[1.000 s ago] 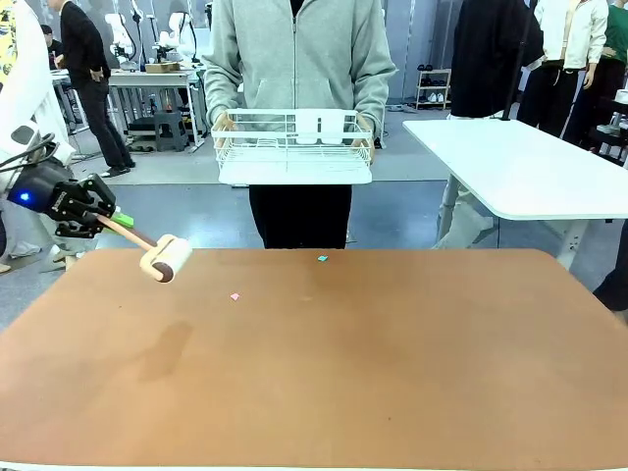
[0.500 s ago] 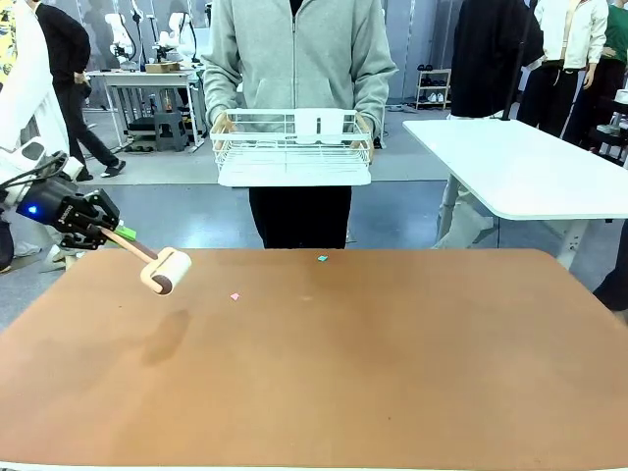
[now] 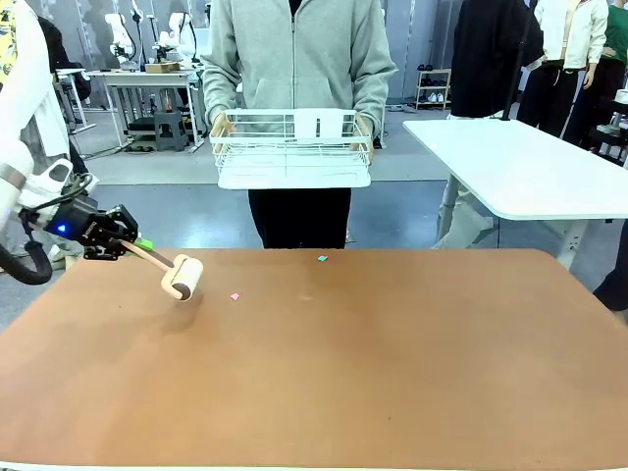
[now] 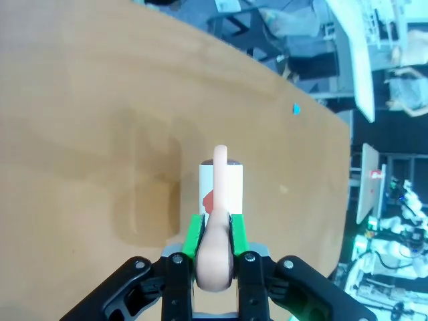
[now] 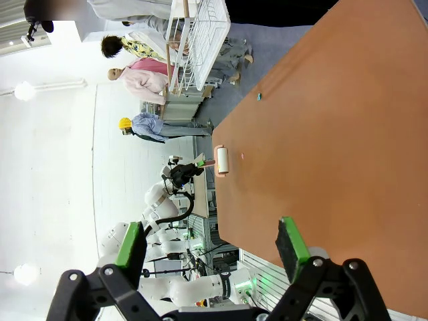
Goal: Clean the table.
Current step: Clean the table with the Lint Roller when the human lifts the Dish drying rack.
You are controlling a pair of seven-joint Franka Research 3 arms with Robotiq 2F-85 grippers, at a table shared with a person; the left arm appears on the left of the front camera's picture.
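Table (image 3: 373, 373): reddish-brown top, spans the near ground of the front view. Pink scrap (image 3: 235, 295) lies on it at 10 o'clock from centre; teal scrap (image 3: 322, 258) near the 12 o'clock edge. Lint roller (image 3: 183, 277) sits just at 9 o'clock of the pink scrap, apart from it, low at the top; contact can't be told. Left claw (image 3: 130, 245) clamped narrow on the roller's pale handle, green pads (image 4: 194, 234) either side. Right claw (image 5: 210, 244) spread wide, nothing between the pads. Person at 12 o'clock beyond the table holds a white wire basket (image 3: 292, 147). White table (image 3: 530, 167) at 2 o'clock.
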